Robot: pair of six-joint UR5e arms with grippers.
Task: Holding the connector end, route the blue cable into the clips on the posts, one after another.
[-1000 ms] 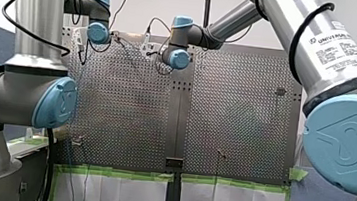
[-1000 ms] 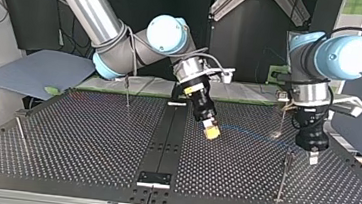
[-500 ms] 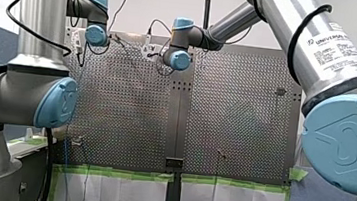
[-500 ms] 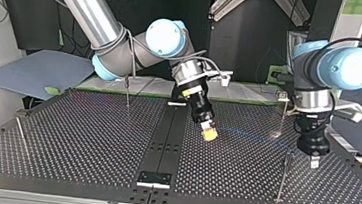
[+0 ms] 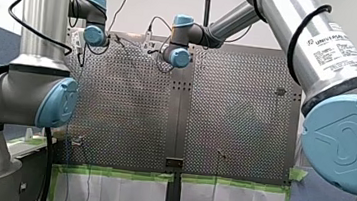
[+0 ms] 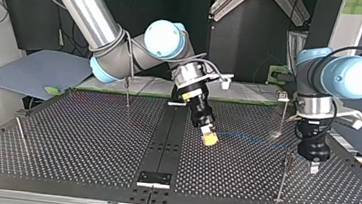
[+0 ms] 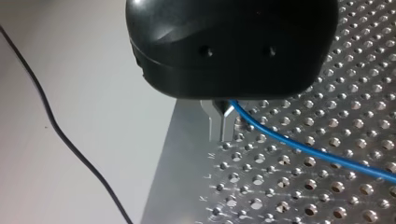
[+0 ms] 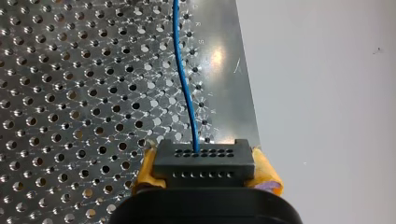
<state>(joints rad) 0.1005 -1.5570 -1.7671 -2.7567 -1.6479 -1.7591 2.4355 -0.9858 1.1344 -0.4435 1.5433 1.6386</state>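
Right gripper [image 8: 204, 173]: yellow-padded fingers clamp the black connector [image 8: 203, 157] low over the bench [image 6: 90, 138], near its middle. The blue cable [image 7: 303, 147] runs from it to the left gripper [image 7: 223, 114], whose metal fingers pinch it, probably to steer the cable into the nearby post [image 6: 283, 177].

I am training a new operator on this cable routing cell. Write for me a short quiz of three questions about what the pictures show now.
1. True or false: my right gripper clamps the black connector between yellow pads.
2. In the left wrist view, the blue cable comes out of: A) my left gripper, between its fingers; B) a hole in the table; C) a clip on a post.
3. Missing word: in the top view, my ___ gripper hangs nearer the dark middle strip.
Key: 1 true; 2 A; 3 right.
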